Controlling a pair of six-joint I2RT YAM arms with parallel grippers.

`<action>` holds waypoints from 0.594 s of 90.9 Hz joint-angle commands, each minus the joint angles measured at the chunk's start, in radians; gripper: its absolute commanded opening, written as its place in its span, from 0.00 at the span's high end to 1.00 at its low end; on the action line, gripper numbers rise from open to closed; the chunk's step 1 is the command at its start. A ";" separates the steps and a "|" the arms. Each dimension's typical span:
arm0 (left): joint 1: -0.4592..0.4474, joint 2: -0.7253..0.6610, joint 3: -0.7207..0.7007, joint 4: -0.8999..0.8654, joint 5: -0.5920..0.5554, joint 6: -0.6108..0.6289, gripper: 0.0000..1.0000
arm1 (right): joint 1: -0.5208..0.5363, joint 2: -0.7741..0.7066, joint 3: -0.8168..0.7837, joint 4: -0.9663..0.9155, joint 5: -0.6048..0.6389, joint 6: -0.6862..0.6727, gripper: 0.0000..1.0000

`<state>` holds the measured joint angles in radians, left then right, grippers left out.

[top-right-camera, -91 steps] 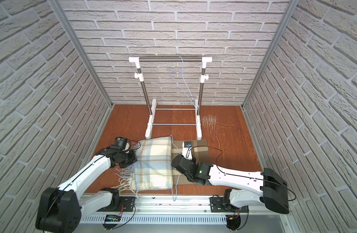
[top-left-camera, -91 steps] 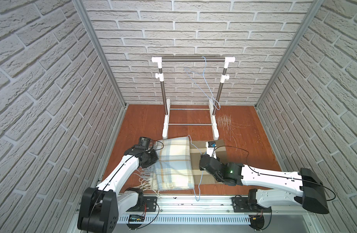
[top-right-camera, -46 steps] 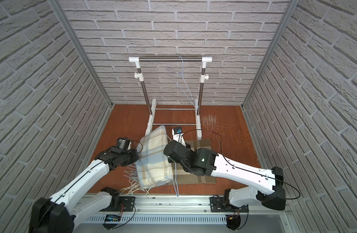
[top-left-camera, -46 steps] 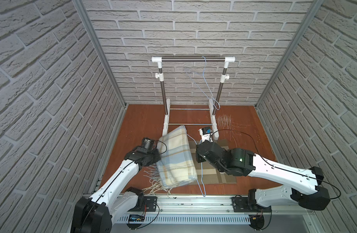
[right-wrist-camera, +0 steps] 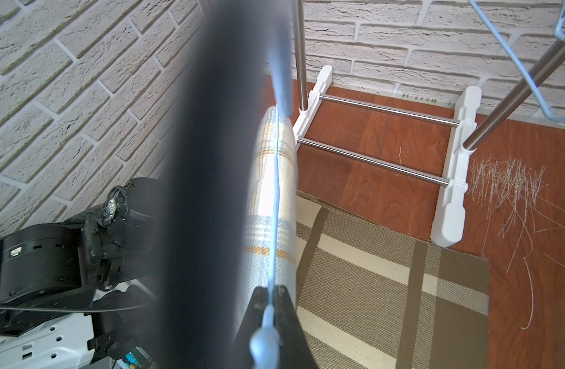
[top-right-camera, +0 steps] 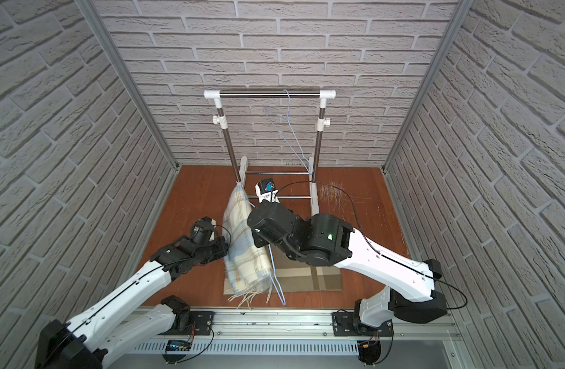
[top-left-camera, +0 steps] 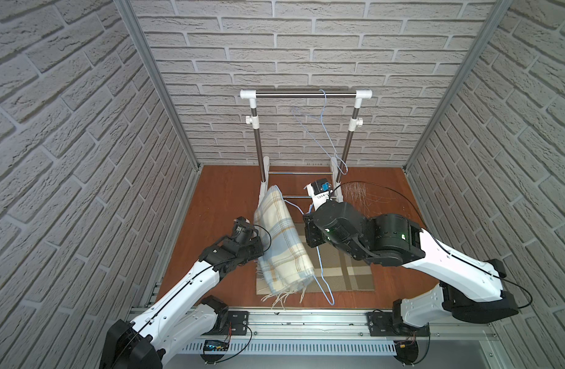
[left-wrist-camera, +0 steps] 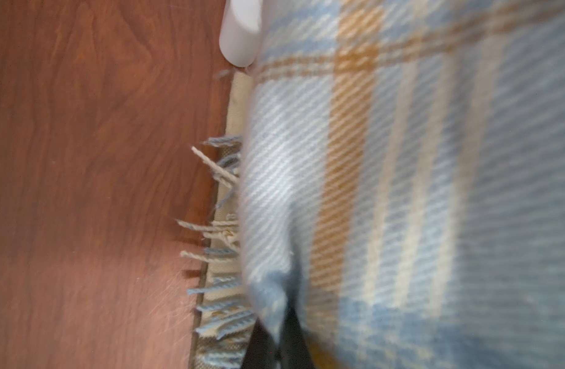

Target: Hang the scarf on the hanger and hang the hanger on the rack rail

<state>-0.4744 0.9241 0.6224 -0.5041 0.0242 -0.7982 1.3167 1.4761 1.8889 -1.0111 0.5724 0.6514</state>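
- While the right gripper (right-wrist-camera: 270, 295) pinches the blue hanger (right-wrist-camera: 276, 191), the scarf (top-left-camera: 282, 242) hangs along its wire, up over the left edge of the mat (top-left-camera: 348, 274).
- Left gripper (left-wrist-camera: 286, 322) clamps the scarf's side.

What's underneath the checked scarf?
A brown striped mat lies on the wooden floor beneath the scarf. The scarf covers the mat's left part, and some of the blue hanger is hidden in its fold.
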 commanded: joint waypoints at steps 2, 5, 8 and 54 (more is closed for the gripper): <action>-0.026 0.006 -0.010 0.067 -0.051 -0.028 1.00 | 0.018 -0.017 0.058 -0.012 0.085 -0.045 0.97; -0.035 0.003 -0.011 0.073 -0.054 -0.034 1.00 | 0.019 -0.018 0.066 -0.011 0.101 -0.052 0.97; -0.045 0.000 -0.010 0.078 -0.062 -0.037 1.00 | 0.020 -0.019 0.079 -0.009 0.110 -0.063 0.97; -0.205 0.092 -0.038 0.227 -0.104 -0.115 0.92 | 0.053 0.078 0.163 0.117 0.214 -0.255 0.97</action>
<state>-0.6567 0.9863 0.6044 -0.3305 -0.0570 -0.8909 1.3598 1.5368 1.9881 -1.0145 0.6930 0.4767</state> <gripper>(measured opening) 0.076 0.099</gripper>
